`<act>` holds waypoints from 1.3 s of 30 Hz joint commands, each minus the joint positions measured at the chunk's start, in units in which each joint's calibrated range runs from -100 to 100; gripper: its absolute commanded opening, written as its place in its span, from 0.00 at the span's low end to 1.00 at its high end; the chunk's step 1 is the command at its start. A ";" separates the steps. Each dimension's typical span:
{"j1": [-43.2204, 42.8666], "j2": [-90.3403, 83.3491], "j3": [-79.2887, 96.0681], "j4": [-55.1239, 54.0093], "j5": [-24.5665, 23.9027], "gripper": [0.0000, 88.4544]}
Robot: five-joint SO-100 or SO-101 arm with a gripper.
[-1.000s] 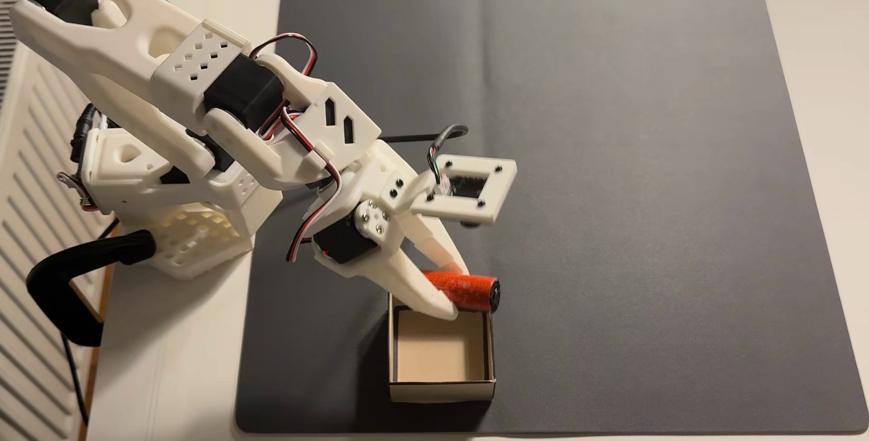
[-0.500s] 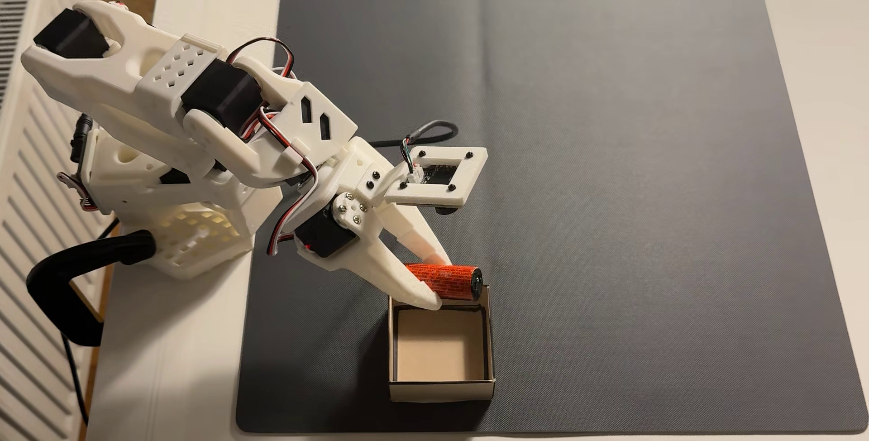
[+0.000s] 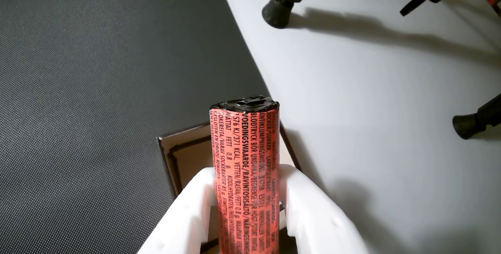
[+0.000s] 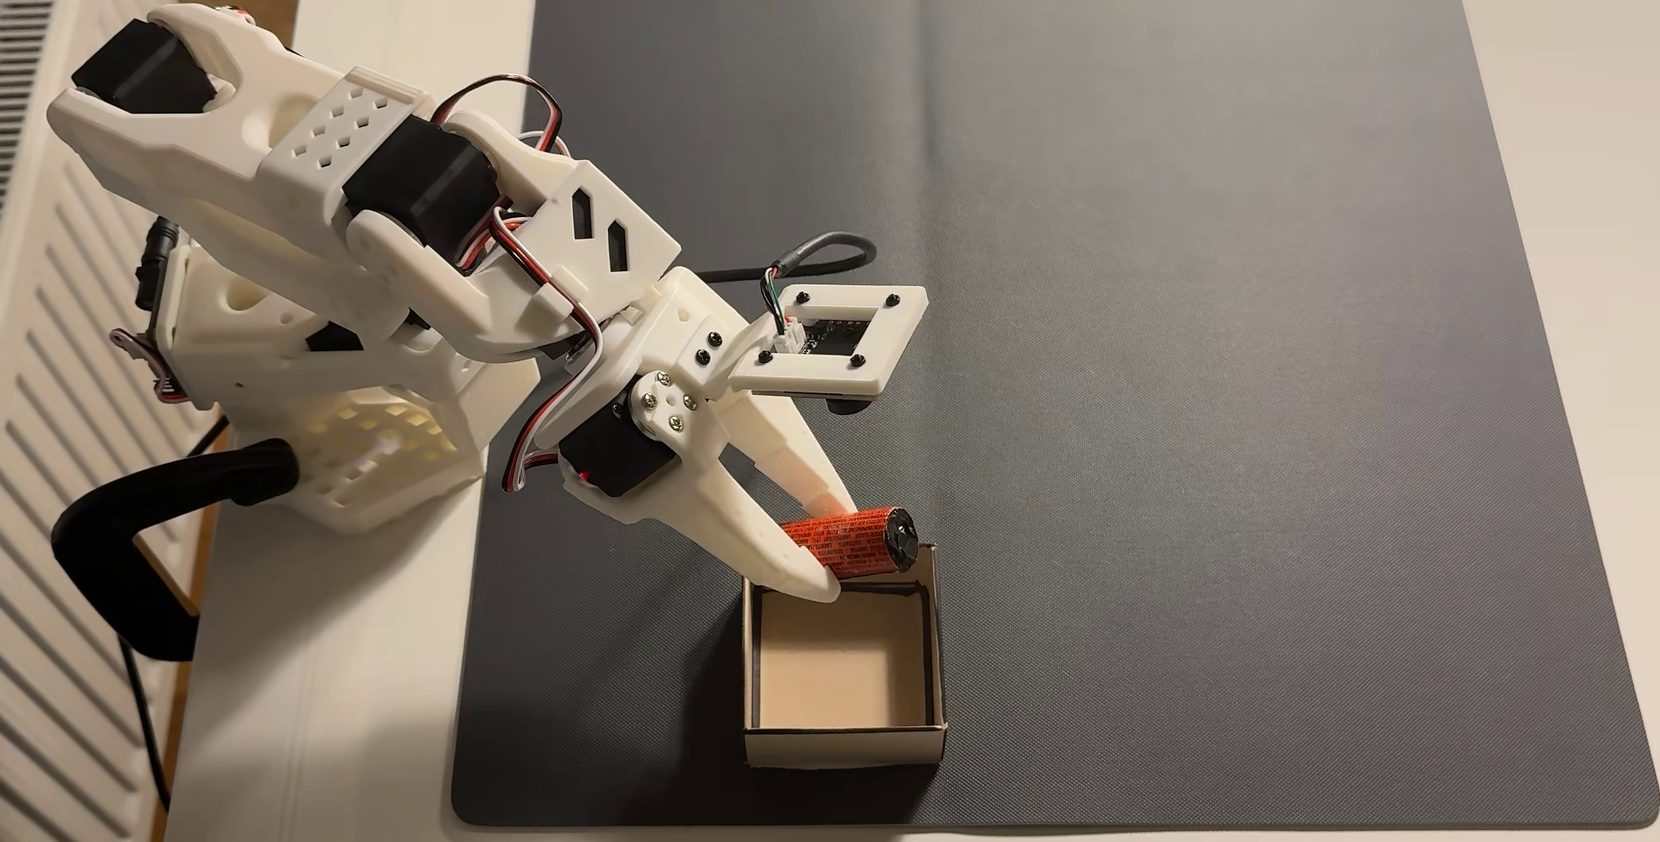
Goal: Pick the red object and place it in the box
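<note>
The red object (image 4: pixel 853 541) is an orange-red paper roll with dark print and a black crimped end. My white gripper (image 4: pixel 831 546) is opening slightly around it, holding it above the far wall of the box (image 4: pixel 844 739), with its free end over the box's far right corner. In the wrist view the red object (image 3: pixel 246 175) runs up from the bottom edge between the two white fingers (image 3: pixel 188 211), and a corner of the box (image 3: pixel 184 156) shows behind it. The box is a small open beige cardboard square on the dark mat, with nothing inside.
A dark grey mat (image 4: pixel 1168 267) covers most of the white table (image 4: pixel 341 716). The arm's base (image 4: pixel 341 411) stands at the mat's left edge. Black tripod feet (image 3: pixel 278 9) rest on the white table beyond the mat in the wrist view.
The gripper with the red object has drawn back toward the arm's base and lowered slightly, bringing the roll's free end from past the box's corner to over it.
</note>
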 commanded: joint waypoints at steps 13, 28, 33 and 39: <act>-5.35 -0.64 -0.60 0.05 -3.30 0.22; -22.27 -0.73 -5.14 0.49 -9.19 0.01; -24.28 -0.73 -0.33 5.91 -9.19 0.01; -24.13 -0.73 4.57 12.46 -9.19 0.01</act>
